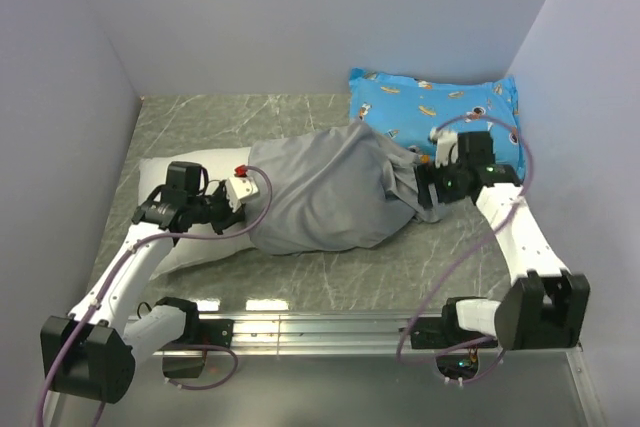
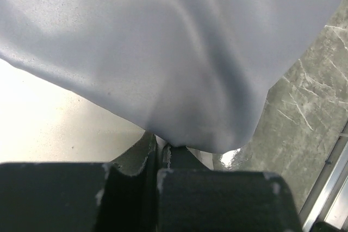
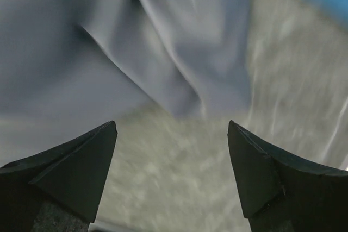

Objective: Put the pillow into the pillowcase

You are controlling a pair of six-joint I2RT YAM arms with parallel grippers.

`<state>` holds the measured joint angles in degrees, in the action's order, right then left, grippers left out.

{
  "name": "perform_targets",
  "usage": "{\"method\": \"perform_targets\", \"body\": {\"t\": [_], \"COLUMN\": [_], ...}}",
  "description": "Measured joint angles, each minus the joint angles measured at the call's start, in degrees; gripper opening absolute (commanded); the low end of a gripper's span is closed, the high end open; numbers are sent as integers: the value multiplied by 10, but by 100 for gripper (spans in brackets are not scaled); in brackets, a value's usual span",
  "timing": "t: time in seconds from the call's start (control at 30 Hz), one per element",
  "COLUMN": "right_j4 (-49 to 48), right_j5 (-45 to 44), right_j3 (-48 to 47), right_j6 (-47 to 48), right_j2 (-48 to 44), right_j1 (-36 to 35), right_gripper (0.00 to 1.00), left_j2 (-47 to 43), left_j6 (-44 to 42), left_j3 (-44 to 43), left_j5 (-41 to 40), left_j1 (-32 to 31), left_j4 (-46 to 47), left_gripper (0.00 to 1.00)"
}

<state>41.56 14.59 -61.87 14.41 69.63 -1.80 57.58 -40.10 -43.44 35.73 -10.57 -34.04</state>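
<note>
Pressed tight together at the bottom of the left wrist view, the left gripper (image 2: 163,153) pinches an edge of the grey pillowcase (image 2: 163,42), whose folds run down into the closed fingertips. Just to the left of that pinch lies the bare white pillow (image 2: 49,118), and the grey marbled table (image 2: 310,112) shows to the right. From the top camera the pillow lies across the middle of the table, its left part uncovered and its right part under the pillowcase, with the left gripper at the pillowcase's left edge where grey cloth meets white. The right gripper (image 3: 171,126) stands spread wide with nothing between its fingers; its view is blurred, but the table is under the gap and the pillowcase hangs in creases just ahead of the fingertips, not touching them. In the top view this gripper sits at the bunched right end of the pillowcase, beside a blue cartoon-printed pillow (image 1: 430,107) that rests against the back right corner
</note>
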Motion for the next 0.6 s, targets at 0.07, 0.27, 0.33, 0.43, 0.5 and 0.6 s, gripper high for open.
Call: {"method": "perform_targets", "body": {"t": [0.07, 0.27, 0.33, 0.43, 0.5, 0.6], "right_j4": [9, -4, -20, -26, -5, 25], "right_j5": [-42, -95, -107, -110, -101, -78], "right_j3": [61, 102, 101, 96, 74, 14], "right_j6": [25, 56, 65, 75, 77, 83], "right_j2": [33, 150, 180, 198, 180, 116], "right_j1": [9, 24, 29, 44, 52, 57], "right_gripper": [90, 66, 37, 0, 0, 0], "left_j2": [13, 23, 23, 22, 21, 16], "left_j6": [0, 0, 0, 0, 0, 0], "left_j3": [-10, -22, -22, -22, -22, -18], "left_j5": [0, -2, -2, -3, -4, -5], "left_j1": [1, 4, 4, 4, 4, 5], "left_j4": [-4, -5, -5, -5, -5, -2], "left_gripper": [0, 0, 0, 0, 0, 0]}}
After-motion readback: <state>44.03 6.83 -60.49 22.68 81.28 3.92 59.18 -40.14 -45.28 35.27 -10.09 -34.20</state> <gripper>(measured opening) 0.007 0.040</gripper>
